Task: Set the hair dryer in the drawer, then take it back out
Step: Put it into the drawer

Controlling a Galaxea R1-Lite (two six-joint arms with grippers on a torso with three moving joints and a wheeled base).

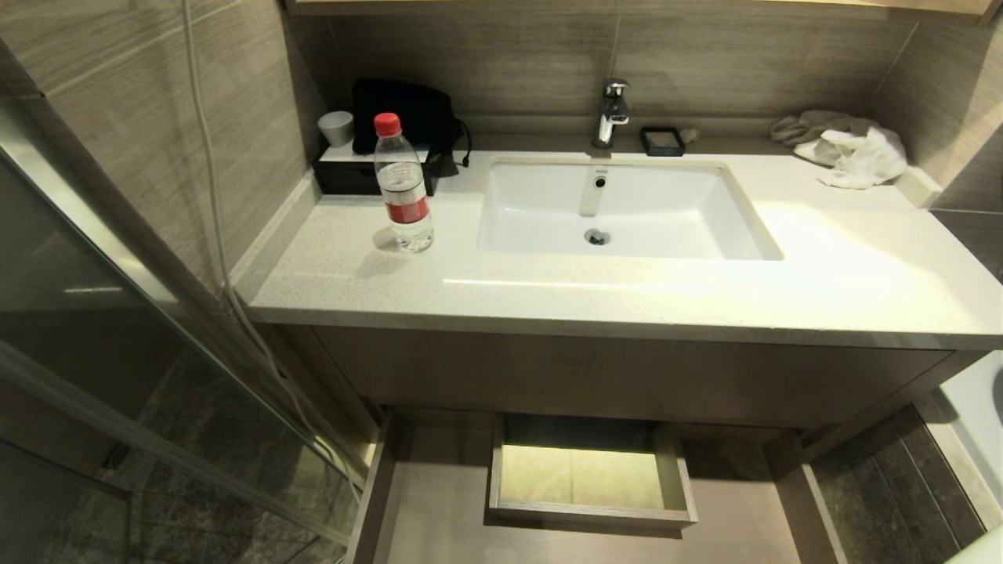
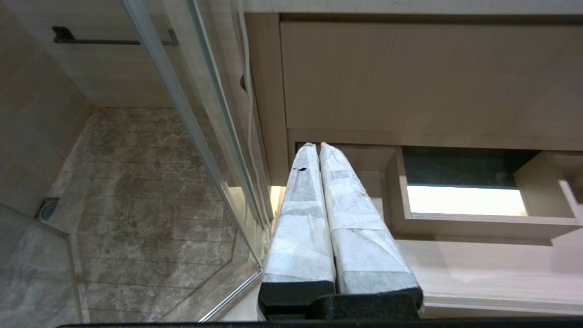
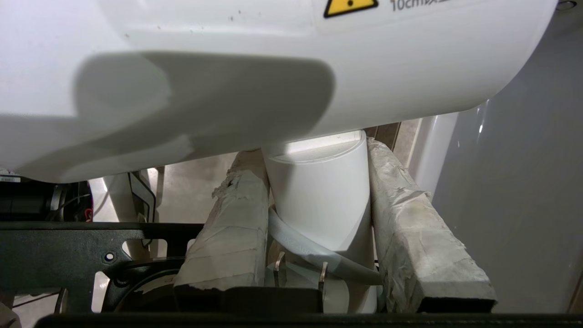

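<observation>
Bathroom vanity, pale speckled counter (image 1: 823, 258) sitting under grey tiled walls, glass shower screen (image 1: 117, 376) standing at 9 o'clock. In the head view a white sink (image 1: 736, 235) is occupying the centre, tap (image 1: 612, 111) at 12 o'clock from it, a bottle (image 1: 403, 184) with red cap standing upright at its 9 o'clock, near a black pouch (image 1: 403, 113) and grey cup (image 1: 337, 128). Crumpled cloths (image 1: 850, 149) are lying at 2 o'clock on the counter.

The drawer (image 1: 407, 501) is standing pulled out at 6 o'clock below the counter, its boxed cutout (image 1: 592, 513) showing light through the bottom; the drawer floor in view is lying bare. Neither arm is showing in this view.

The left wrist view is giving what the head view lacks: the left gripper (image 2: 315, 145), its white-wrapped fingers (image 2: 298, 218) pressing together with nothing between them, hanging low beside the screen and pointing toward the drawer's near corner.

Only the right wrist view is showing the hair dryer (image 3: 273, 68). It is out of the drawer, held by the right gripper (image 3: 316, 148), whose taped fingers (image 3: 410, 228) are clamping the slim handle from both sides. The fat white barrel is filling the view above the fingers, glossy, bearing a yellow warning triangle label. A grey-white cord is looping across the handle's base, with two plug prongs showing between the fingers.
</observation>
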